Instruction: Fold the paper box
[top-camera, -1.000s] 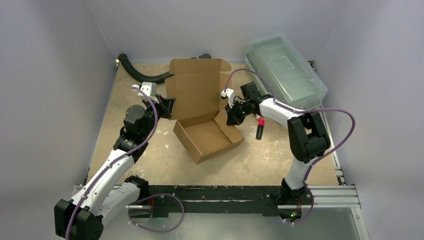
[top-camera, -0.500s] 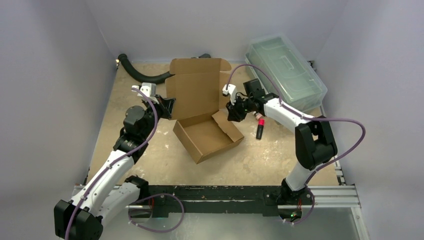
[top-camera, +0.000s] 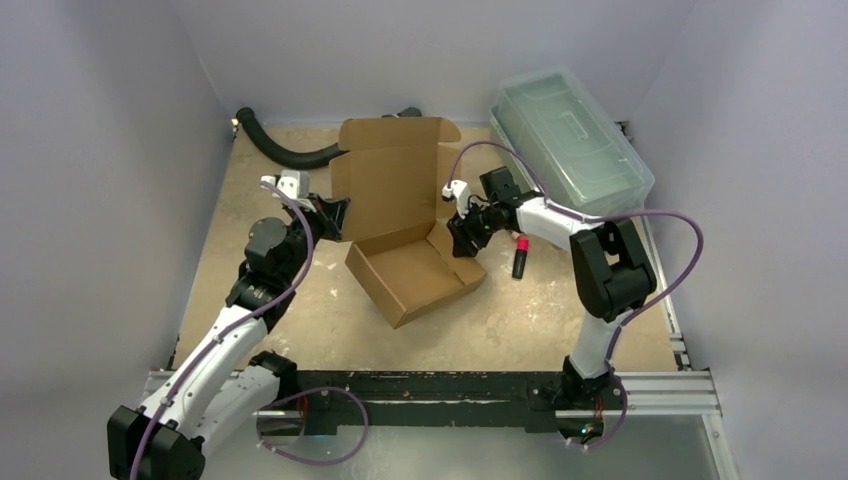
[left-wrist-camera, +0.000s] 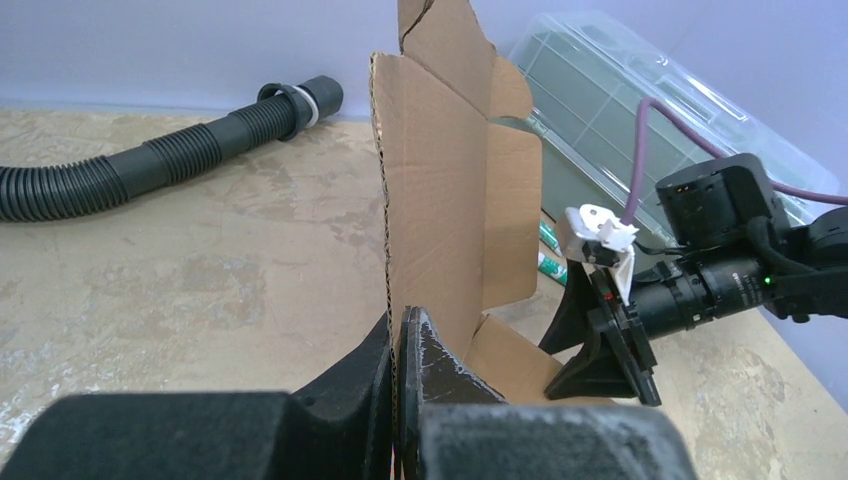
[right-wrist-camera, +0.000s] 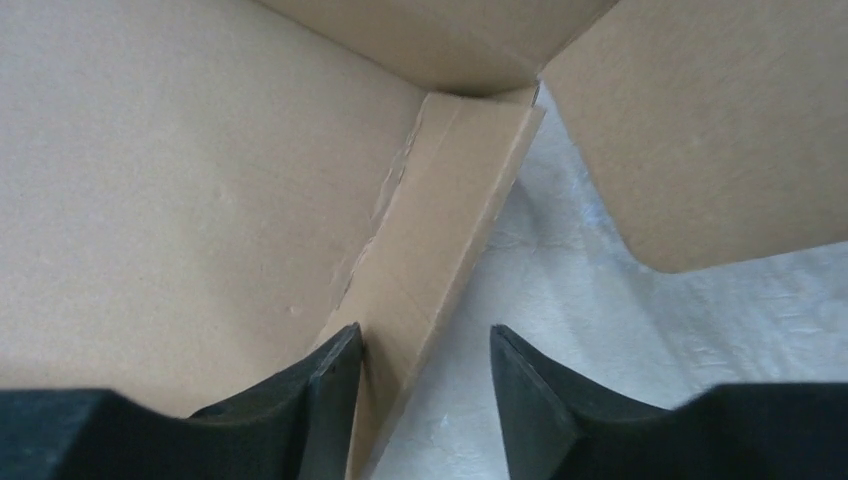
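Note:
The paper box (top-camera: 415, 275) lies mid-table as a brown cardboard tray with its lid panel (top-camera: 390, 190) standing up behind it. My left gripper (top-camera: 335, 215) is shut on the lid's left edge; in the left wrist view its fingers (left-wrist-camera: 397, 345) pinch the corrugated edge of the box (left-wrist-camera: 440, 200). My right gripper (top-camera: 462, 235) is at the tray's right rear corner. In the right wrist view it (right-wrist-camera: 425, 350) stands open, with a narrow side flap (right-wrist-camera: 440, 220) of the box (right-wrist-camera: 200, 180) against the left finger and bare table before the right one.
A clear greenish lidded bin (top-camera: 570, 140) stands at the back right. A black ribbed hose (top-camera: 285, 150) lies at the back left. A black and red marker (top-camera: 520, 258) rests right of the box, beside my right arm.
My right gripper's jaws have gone from shut to open at the box's right rear corner, after a small shift back and forth. The left gripper keeps its grip on the lid edge.

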